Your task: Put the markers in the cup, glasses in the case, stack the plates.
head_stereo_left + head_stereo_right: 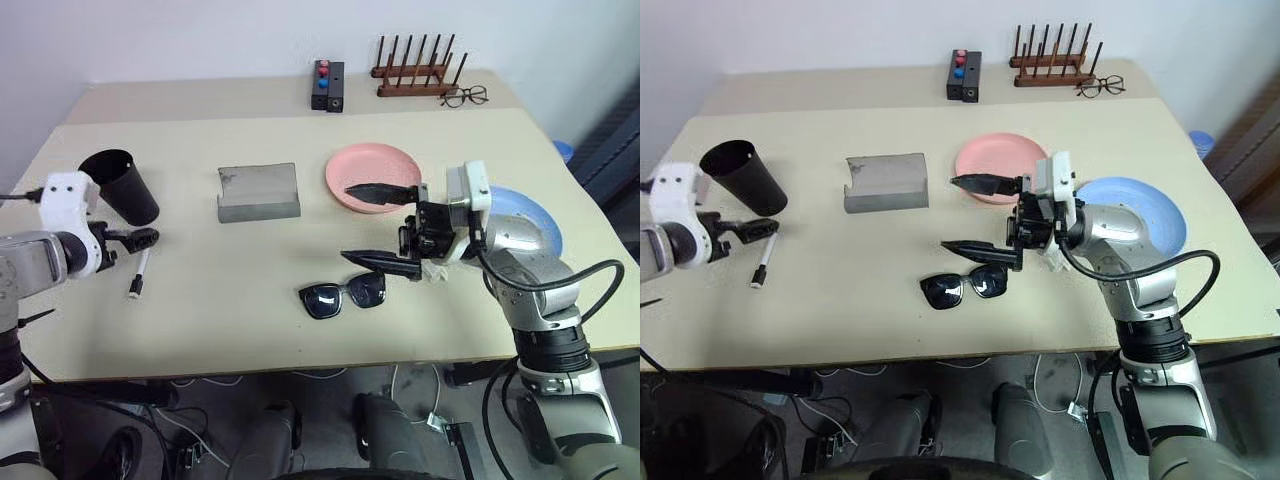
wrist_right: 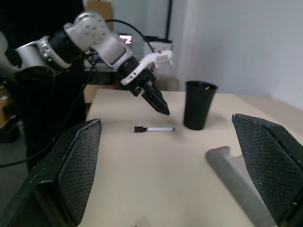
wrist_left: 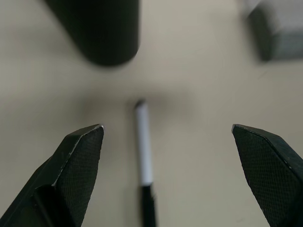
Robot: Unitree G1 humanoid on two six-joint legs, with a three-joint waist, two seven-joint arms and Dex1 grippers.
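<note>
A white marker (image 1: 139, 273) with a black cap lies on the desk (image 1: 230, 330) just in front of the black cup (image 1: 122, 185). The left gripper (image 3: 175, 156) hovers over it, fingers wide and empty. The grey case (image 1: 259, 192) stands open mid-desk. The sunglasses (image 1: 343, 295) lie near the front edge, below the right gripper (image 1: 385, 225), its fingers wide apart. Behind it sit the pink plate (image 1: 372, 178) and the blue plate (image 1: 530, 222).

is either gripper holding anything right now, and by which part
Nothing is held. The left gripper is open above the marker; the right gripper is open near the sunglasses.
</note>
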